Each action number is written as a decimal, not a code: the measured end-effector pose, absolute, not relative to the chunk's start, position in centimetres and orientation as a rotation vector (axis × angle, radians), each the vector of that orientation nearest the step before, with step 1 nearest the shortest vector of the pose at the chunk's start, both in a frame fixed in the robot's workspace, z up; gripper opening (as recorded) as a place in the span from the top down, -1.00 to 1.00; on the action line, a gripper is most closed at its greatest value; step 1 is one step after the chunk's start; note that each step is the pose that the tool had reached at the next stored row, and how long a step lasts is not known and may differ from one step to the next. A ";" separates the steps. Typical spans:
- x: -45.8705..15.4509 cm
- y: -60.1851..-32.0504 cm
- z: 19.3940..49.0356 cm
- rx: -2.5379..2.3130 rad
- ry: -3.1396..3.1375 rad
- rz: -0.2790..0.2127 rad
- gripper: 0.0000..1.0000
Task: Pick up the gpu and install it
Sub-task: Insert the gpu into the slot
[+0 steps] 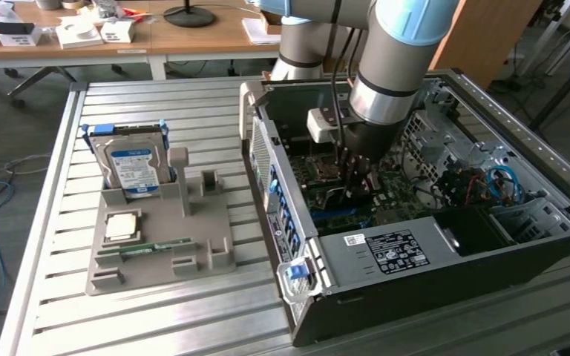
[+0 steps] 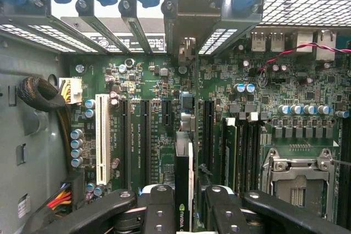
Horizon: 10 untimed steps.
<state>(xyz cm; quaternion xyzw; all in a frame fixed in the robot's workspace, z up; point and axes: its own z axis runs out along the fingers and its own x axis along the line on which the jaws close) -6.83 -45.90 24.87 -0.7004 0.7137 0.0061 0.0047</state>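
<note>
My gripper reaches down into the open computer case, close over the green motherboard. In the wrist view my gripper is shut on the gpu, a thin dark card seen edge-on between the two black fingers. The card runs along the motherboard between the long black slots. Its metal bracket end lies at the case's rear slot openings. Whether the card sits in a slot I cannot tell.
A grey fixture on the slatted metal table holds a blue-white labelled hard drive, a square chip and a green memory stick. Around the card are a white slot, memory modules, a processor socket and cable bundles.
</note>
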 end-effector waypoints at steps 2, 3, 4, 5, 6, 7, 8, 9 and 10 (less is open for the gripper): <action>-6.8 -45.9 24.9 -2.194 2.236 0.019 0.47; -6.8 -45.9 24.9 -2.194 2.236 0.019 0.47; -6.8 -45.9 24.9 -2.194 2.236 0.019 0.47; -6.8 -45.9 24.9 -2.194 2.236 0.019 0.47; -6.8 -45.9 24.8 -2.194 2.236 0.019 0.47; -6.8 -45.9 24.8 -2.194 2.236 0.019 0.47; -6.8 -45.9 24.8 -2.194 2.236 0.019 0.47; -6.8 -45.9 24.8 -2.194 2.236 0.019 0.47; -6.8 -45.9 24.8 -2.194 2.236 0.019 0.47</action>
